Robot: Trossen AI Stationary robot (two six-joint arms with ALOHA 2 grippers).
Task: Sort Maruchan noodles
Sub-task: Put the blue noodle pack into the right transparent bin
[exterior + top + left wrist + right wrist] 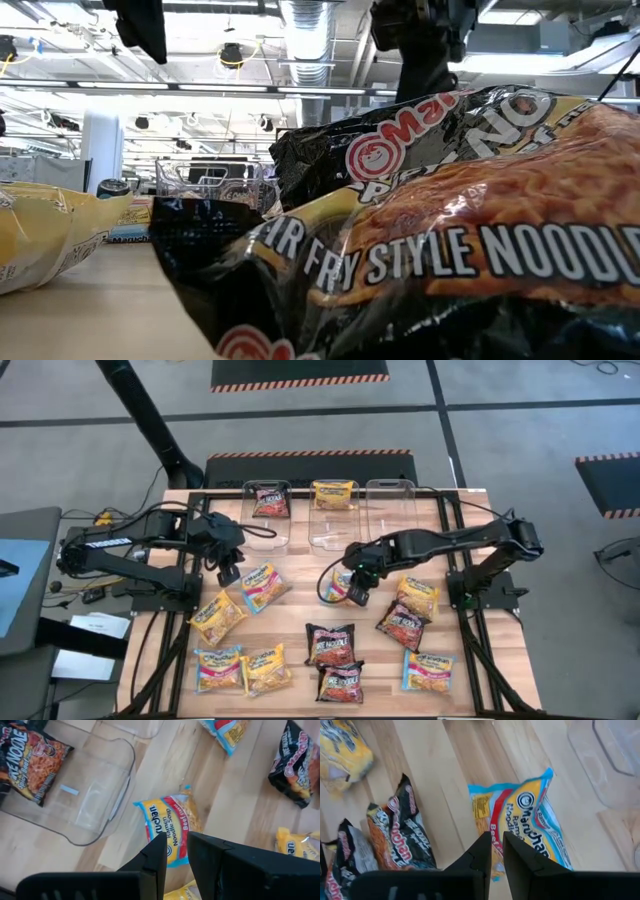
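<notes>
Ramen packets lie across the wooden table (300, 610). My right gripper (352, 590) is at mid-table, part open above a blue-yellow packet (525, 825), which also shows in the high view (335, 586). My left gripper (228, 572) hovers at the left end of another blue-yellow packet (264, 586), which lies flat under it (170, 827). Its fingers stand a narrow gap apart, and they do not touch the packet. Three clear tubs stand at the far edge. The left tub (250, 520) holds a dark red packet (270, 500) and the middle tub (318, 525) a yellow one (333, 493). My right gripper does not hold the blue-yellow packet between its two fingers. The fingers slant down from the table's right. The packet lies on the table below the fingertips. Its far end is not clear of the table.
The right tub (390, 510) is empty. Loose packets lie near: yellow (218, 617), (266, 668), (417, 596); blue (217, 668), (428, 670); dark (330, 643), (341, 682), (402, 625). A dark packet (450, 230) fills the low view.
</notes>
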